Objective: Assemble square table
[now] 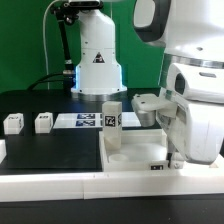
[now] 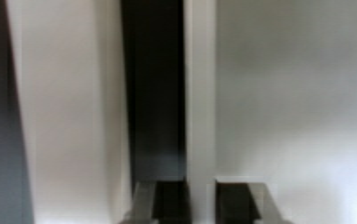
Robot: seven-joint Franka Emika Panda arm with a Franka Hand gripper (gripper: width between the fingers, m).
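At lower centre of the exterior view lies the white square tabletop [image 1: 135, 152], with an upright table leg [image 1: 111, 122] standing at its upper left corner. A loose leg [image 1: 13, 123] and a second loose leg [image 1: 43, 122] sit at the left on the black table [image 1: 50, 142], beside the marker board [image 1: 82, 121]. The arm [image 1: 195, 110] fills the right side, reaching down at the tabletop's right edge. In the wrist view the gripper [image 2: 196, 203] has its jaws drawn nearly together, with a thin white strip between the fingers [image 2: 157, 200]. Whether they pinch it is unclear.
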